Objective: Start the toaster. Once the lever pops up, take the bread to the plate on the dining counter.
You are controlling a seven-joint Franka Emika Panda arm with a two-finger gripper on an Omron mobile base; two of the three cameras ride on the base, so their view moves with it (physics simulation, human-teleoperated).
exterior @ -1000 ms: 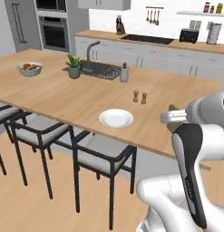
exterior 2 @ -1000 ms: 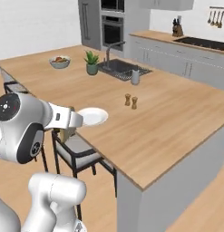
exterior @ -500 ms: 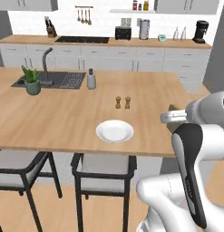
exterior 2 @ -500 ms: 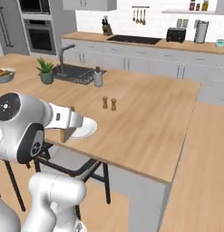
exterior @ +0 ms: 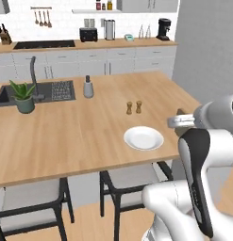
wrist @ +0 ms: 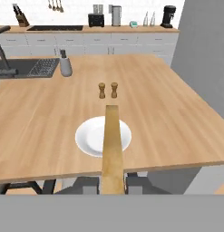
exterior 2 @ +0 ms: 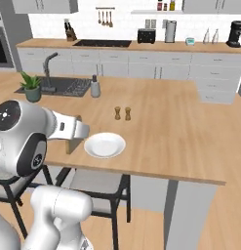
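Bread slice (wrist: 112, 149) clamped edge-on between the fingers (wrist: 133, 183), hanging well short of the white plate (wrist: 88, 138) on the dining tabletop (wrist: 41, 118); advance to plate centre, lower, then release.

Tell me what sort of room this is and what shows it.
A rendered home kitchen, it seems: a wood dining counter with an inset sink and stools under it, and a black hob and toaster on the back worktop.

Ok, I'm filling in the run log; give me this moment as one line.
phase: carrying to plate | jaws: shut on bread | plate: bare, on dining counter | toaster: far back worktop
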